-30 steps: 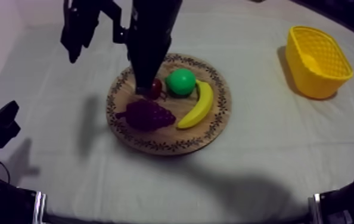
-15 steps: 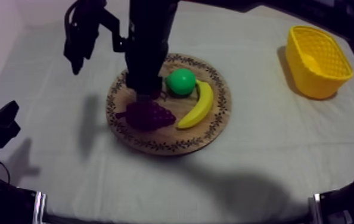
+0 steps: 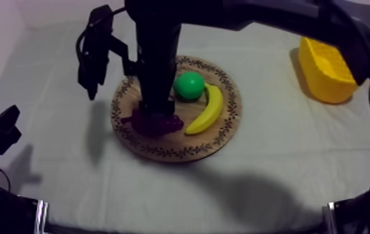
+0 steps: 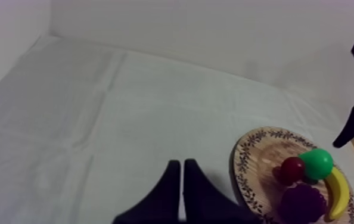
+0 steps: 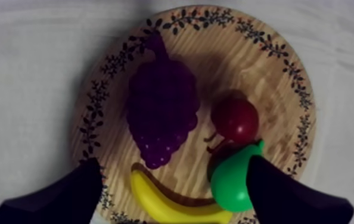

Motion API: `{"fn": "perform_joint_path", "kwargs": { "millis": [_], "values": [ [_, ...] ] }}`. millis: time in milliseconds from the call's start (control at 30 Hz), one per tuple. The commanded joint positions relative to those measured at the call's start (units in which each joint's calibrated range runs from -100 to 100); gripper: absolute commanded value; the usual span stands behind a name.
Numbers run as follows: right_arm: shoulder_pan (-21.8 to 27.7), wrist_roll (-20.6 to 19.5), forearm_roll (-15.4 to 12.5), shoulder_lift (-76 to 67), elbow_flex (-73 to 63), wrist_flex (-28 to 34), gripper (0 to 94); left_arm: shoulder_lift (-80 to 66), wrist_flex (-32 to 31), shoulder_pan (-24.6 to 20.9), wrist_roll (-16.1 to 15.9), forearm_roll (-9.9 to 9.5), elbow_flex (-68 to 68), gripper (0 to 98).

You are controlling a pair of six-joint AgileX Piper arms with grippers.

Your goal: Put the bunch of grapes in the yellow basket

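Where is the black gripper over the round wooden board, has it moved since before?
Yes. The right gripper has come down lower over the round wooden board, and now sits over the purple bunch of grapes.

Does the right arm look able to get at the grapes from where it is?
Probably yes. The right arm hangs over the wooden board, jaws open over the bunch of grapes; the small red fruit lies close beside, but nothing covers them.
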Motion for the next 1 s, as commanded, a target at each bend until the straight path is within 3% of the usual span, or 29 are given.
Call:
{"fn": "perform_joint_path", "kwargs": {
  "millis": [0, 300, 633, 967],
  "values": [
    [0.1, 0.6, -0.6, 1.4, 0.1, -0.7, 69.4, 0.0, 0.0, 0.0, 0.0, -0.04, 0.0, 0.1],
    [0.6, 3.2, -3.2, 9.2, -1.7, -2.7, 68.4, 0.0, 0.0, 0.0, 0.0, -0.04, 0.0, 0.1],
    [0.8, 3.7, -4.1, 16.7, -5.6, -5.5, 66.0, 0.0, 0.0, 0.0, 0.0, -0.04, 0.0, 0.1],
    [1.8, 3.5, -4.2, 18.9, -8.7, -7.0, 42.5, 0.0, 0.0, 0.0, 0.0, -0.04, 0.0, 0.1]
  ]
}}
